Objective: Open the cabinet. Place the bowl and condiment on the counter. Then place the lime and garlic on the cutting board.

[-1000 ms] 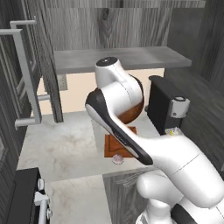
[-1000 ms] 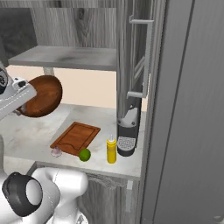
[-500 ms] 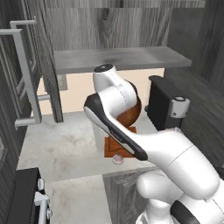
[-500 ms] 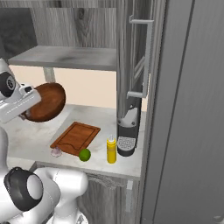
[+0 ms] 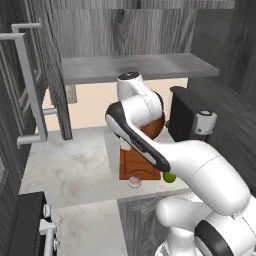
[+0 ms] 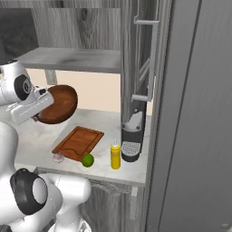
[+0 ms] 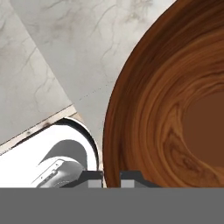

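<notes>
Left base view: The white arm rises from the lower right and folds back over the light grey-white marbled stone worktop [image 5: 75, 167]. Behind its upper joint, part of the round glossy bowl of dark reddish-brown wood [image 5: 154, 128] is visible, held above the worktop. The rectangular reddish-brown wooden cutting board [image 5: 134, 164] lies near the worktop's front edge. The pale pinkish-white lumpy garlic bulb [image 5: 134, 181] rests on the worktop, touching or just off the board's front edge. The small bright green lime [image 5: 169, 177] lies beside the board's front right corner. The tall dark grey woodgrain cabinet [image 5: 35, 75] stands open, with its grey inner shelf exposed.

Right base view: The bowl [image 6: 57, 104] is tilted on edge in the air, above the worktop's back left area, beyond the board [image 6: 78, 142]. The garlic [image 6: 58, 157] and lime [image 6: 87, 160] lie along the worktop's front edge. The small yellow squeeze bottle with a pale nozzle cap [image 6: 115, 155] stands upright right of the lime, just beside the black coffee machine [image 6: 132, 142].

Hand view: The gripper [image 7: 105, 176] is pressed together on the bowl's rim, one dark tip on each side of the wall. The bowl's grained interior [image 7: 175, 105] faces the camera, with the worktop [image 7: 61, 52] behind it.
</notes>
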